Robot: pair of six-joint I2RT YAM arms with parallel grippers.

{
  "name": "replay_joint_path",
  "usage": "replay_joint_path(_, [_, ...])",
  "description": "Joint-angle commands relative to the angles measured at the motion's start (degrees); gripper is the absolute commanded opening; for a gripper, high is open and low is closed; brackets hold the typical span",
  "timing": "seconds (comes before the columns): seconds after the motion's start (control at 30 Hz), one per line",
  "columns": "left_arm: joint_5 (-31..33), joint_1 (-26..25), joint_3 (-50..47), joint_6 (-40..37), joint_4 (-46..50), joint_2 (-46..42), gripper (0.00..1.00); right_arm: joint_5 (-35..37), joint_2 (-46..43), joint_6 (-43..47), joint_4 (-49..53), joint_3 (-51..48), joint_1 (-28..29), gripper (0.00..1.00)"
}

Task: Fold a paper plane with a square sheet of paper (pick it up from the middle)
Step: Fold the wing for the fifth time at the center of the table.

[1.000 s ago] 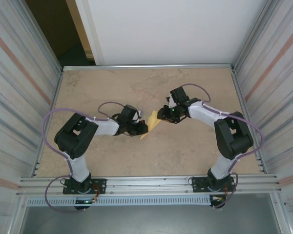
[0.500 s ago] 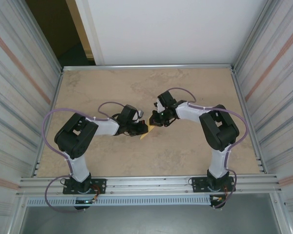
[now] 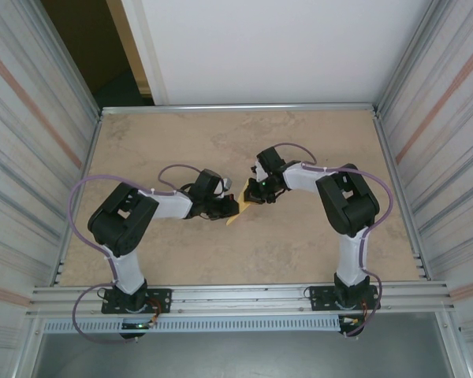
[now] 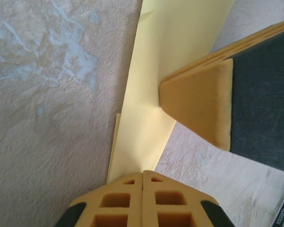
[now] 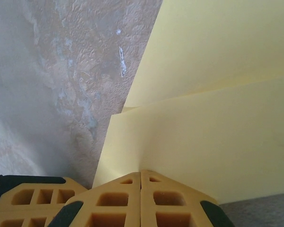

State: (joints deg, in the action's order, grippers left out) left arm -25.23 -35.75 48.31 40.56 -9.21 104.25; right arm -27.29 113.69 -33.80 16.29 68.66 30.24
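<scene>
The square sheet of paper (image 3: pixel 236 213) is pale yellow and folded into a narrow, layered shape, held near the middle of the table between both arms. I cannot tell whether it has the pointed form of a paper plane. My left gripper (image 3: pixel 229 207) is shut on its near end; in the left wrist view the fingertips (image 4: pixel 143 173) meet on the paper (image 4: pixel 154 80). My right gripper (image 3: pixel 251 197) is shut on the other side, its tips (image 5: pixel 141 173) pinching the layered paper (image 5: pixel 213 123). One right finger (image 4: pixel 199 109) shows close beside the fold in the left wrist view.
The beige mottled table (image 3: pixel 299 244) is boxed in by ribbed metal walls at left (image 3: pixel 31 157) and right (image 3: pixel 441 157), with an aluminium rail (image 3: pixel 244 299) along the near edge. The left gripper's fingers (image 5: pixel 23 201) sit right beside the right gripper.
The right arm has swung left to the paper, and its gripper has closed on it. The left gripper has stayed shut on the paper without moving.
</scene>
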Motion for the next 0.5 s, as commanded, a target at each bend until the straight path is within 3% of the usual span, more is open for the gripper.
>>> replay_joint_path(0.0, [2.43,-0.47,-1.49,-0.03,4.47,0.17,0.03,1.01,2.11,1.83,1.89,0.59,-0.42,0.07])
replay_joint_path(0.27, [-0.05,-0.49,1.83,-0.41,2.31,-3.12,0.05,1.53,3.52,2.17,2.4,-0.34,-0.69,0.07])
replay_joint_path(0.47, [-0.82,-0.5,5.14,0.21,3.21,1.1,0.05,0.79,3.51,1.83,1.12,-1.47,-0.88,0.06])
